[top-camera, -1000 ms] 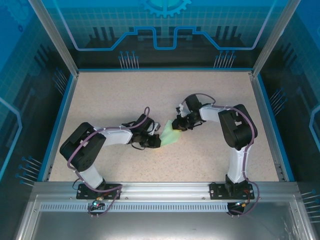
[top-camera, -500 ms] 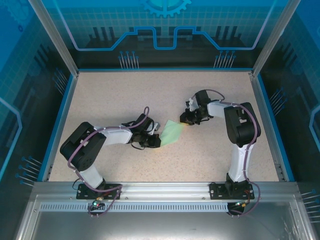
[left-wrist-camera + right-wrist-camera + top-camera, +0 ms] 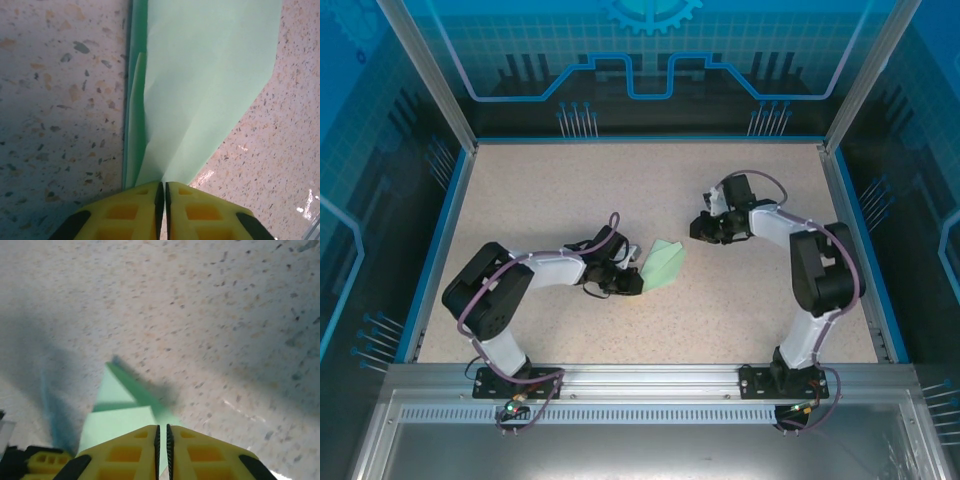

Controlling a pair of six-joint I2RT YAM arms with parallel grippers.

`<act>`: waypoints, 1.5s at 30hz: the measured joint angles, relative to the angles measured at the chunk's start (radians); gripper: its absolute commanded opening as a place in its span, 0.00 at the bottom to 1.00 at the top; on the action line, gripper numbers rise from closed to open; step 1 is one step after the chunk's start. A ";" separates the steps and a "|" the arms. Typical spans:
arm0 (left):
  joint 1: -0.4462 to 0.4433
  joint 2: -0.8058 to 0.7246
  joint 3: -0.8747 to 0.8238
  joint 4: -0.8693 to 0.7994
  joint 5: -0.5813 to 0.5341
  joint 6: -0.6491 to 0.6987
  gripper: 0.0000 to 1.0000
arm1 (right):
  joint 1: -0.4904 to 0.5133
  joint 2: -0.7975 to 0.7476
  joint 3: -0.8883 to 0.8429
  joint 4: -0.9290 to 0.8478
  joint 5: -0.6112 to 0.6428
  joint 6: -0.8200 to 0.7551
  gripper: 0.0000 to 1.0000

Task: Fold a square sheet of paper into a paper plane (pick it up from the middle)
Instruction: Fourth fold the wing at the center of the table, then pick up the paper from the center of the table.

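Paper plane (image 3: 665, 265), pale green, part-folded to a point, lies flat on the speckled table (image 3: 540, 190) near the middle, between the two arms. A long crease and a narrow folded strip run along its left edge in the left wrist view (image 3: 210, 75).

Left claw (image 3: 638, 283): low at the paper's near-left end. Yellow pads all but together (image 3: 160, 192), with the paper's narrow tip pinched in the seam.

Right claw (image 3: 695, 231): off the paper's far-right side, apart from it. Pads closed to a thin slit (image 3: 161, 440), nothing between them; green point (image 3: 120, 422) visible beyond.
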 measured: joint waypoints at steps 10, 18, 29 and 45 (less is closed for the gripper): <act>0.001 -0.019 0.039 -0.106 0.018 -0.011 0.27 | 0.145 -0.055 -0.146 0.064 -0.068 0.113 0.32; 0.005 -0.080 0.093 -0.198 -0.014 -0.005 0.31 | 0.182 0.003 -0.146 0.143 -0.085 0.183 0.39; 0.024 -0.067 0.121 -0.235 -0.084 0.008 0.31 | 0.211 0.060 -0.146 0.279 -0.142 0.276 0.40; 0.045 0.005 0.121 -0.211 -0.103 0.008 0.31 | 0.259 0.121 -0.146 0.408 -0.186 0.369 0.27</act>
